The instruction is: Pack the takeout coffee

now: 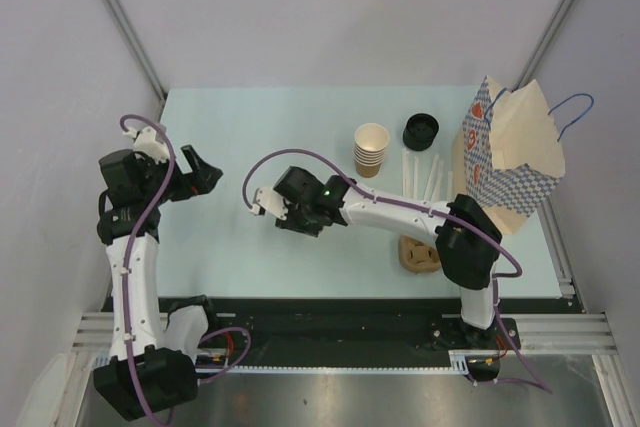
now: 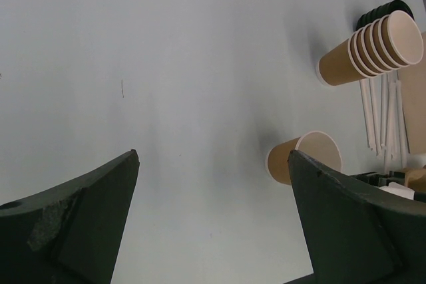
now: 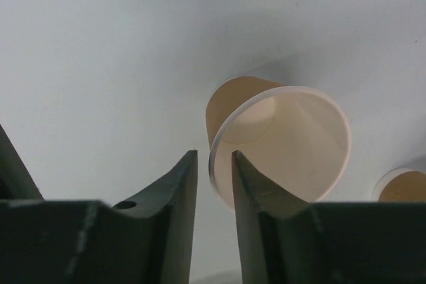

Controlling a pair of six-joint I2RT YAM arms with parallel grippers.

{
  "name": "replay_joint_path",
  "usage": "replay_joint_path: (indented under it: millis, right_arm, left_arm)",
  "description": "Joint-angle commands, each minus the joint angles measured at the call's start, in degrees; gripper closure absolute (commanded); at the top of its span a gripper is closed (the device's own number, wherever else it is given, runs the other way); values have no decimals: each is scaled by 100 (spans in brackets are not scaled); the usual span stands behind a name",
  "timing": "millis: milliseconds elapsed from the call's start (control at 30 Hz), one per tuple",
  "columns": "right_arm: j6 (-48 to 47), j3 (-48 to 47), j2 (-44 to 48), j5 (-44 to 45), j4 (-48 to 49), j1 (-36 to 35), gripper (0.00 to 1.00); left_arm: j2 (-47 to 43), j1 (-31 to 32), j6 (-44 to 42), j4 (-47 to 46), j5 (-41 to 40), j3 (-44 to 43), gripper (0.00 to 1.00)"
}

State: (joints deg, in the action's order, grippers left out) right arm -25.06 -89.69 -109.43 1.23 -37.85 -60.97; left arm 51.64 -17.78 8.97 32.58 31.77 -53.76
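No cup with a black lid is in view. A lidless tan paper cup point(image 3: 279, 141) stands mid-table, also visible in the left wrist view point(image 2: 303, 159). My right gripper point(image 3: 214, 154) straddles its rim, one finger inside and one outside, with the jaws close together on the wall. From above, the right gripper point(image 1: 268, 203) hides most of this cup. I cannot tell whether the cup touches the table. My left gripper point(image 1: 205, 175) is open and empty at the left, well apart from the cup; its jaws point(image 2: 213, 154) frame bare table.
A stack of lidless tan cups point(image 1: 371, 150) and black lids point(image 1: 421, 130) stand at the back right. White stirrers point(image 1: 425, 175) lie beside a patterned paper bag point(image 1: 510, 157). A brown cardboard piece point(image 1: 418, 255) lies near the right arm's base.
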Motion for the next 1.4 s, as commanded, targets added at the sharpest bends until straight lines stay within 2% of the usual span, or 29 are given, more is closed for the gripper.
replay_joint_path:
  millis: [0,133,200,233,333,500,667,800,833,900,967,1167,1367]
  right_arm:
    - [45,-31,88,-71,58,68,61]
    - [89,-232,351,-534,-143,120,37]
    - [185,-399,518,-904,-284,304,29]
    - [194,-539,606,-1367,-354,409,16]
    - [378,-751,975,-2290,-443,963,5]
    - [519,-1340,1423,-2550,-663,2068,6]
    - [458,-1815,1574,-1479,-601,3002,16]
    - [528,-2402,1223,-688,-776,3828,30]
    - [537,-2552,970,-303,-925,3934,38]
    - [633,-2772,687,-124,-1180,4294,46]
    - [695,-2966,319,105,-1286,4566,49]
    - [547,-3107,-490,255,-1550,4743,49]
    - [-648,-2810,-861,825,-1472,4612,49]
  left_arm:
    - [-101,-32,-62,-173,154,67,1]
    - [-119,-32,-54,-199,172,93,1]
    - [-119,-33,-71,-208,189,111,1]
    - [-127,-41,-80,-217,207,111,1]
    - [-119,-32,-97,-252,215,111,0]
    - [-180,-33,-141,-269,207,137,1]
    - [-198,-41,-106,-331,242,181,1]
    - [-198,-41,-62,-384,268,190,0]
    - [-198,-33,-54,-384,251,181,0]
    - [-207,-33,-53,-401,251,173,0]
    - [-189,-41,-36,-410,251,164,1]
    - [-172,-33,-1,-445,295,155,0]
    - [-277,-41,-194,-506,628,181,0]
